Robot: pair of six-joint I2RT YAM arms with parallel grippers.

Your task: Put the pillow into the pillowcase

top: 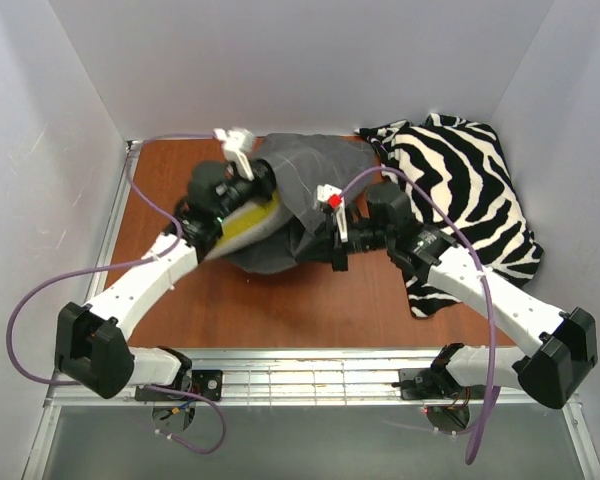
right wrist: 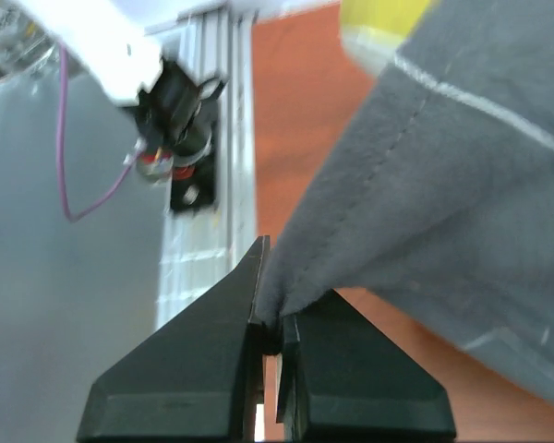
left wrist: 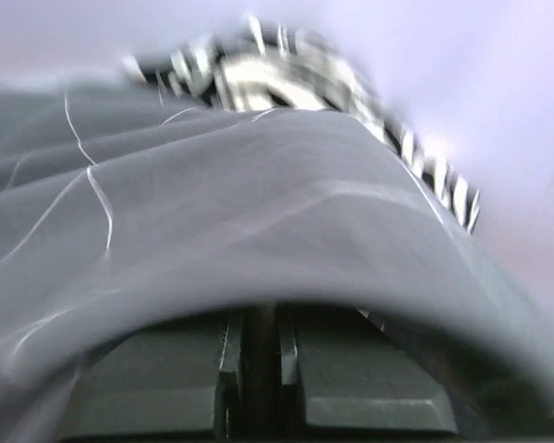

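Observation:
The dark grey pillowcase [top: 305,175] lies bunched at the middle back of the table. The pillow [top: 250,220] shows its yellow band and some of its whitish body, poking out of the cloth on the left. My left gripper [top: 248,190] is at the pillowcase's left side. In the left wrist view the pillowcase [left wrist: 258,203] drapes over the left gripper [left wrist: 258,314], whose jaws are nearly together on it. My right gripper [top: 315,240] is at the cloth's near edge. In the right wrist view the right gripper [right wrist: 272,318] is shut on a fold of the pillowcase [right wrist: 462,157], and the pillow [right wrist: 383,23] shows yellow at the top.
A zebra-striped fabric [top: 470,190] lies heaped at the back right and hangs toward the front; it also shows blurred in the left wrist view [left wrist: 258,74]. The brown table [top: 280,310] is walled in white on three sides. A metal rail [right wrist: 203,240] runs along its near edge.

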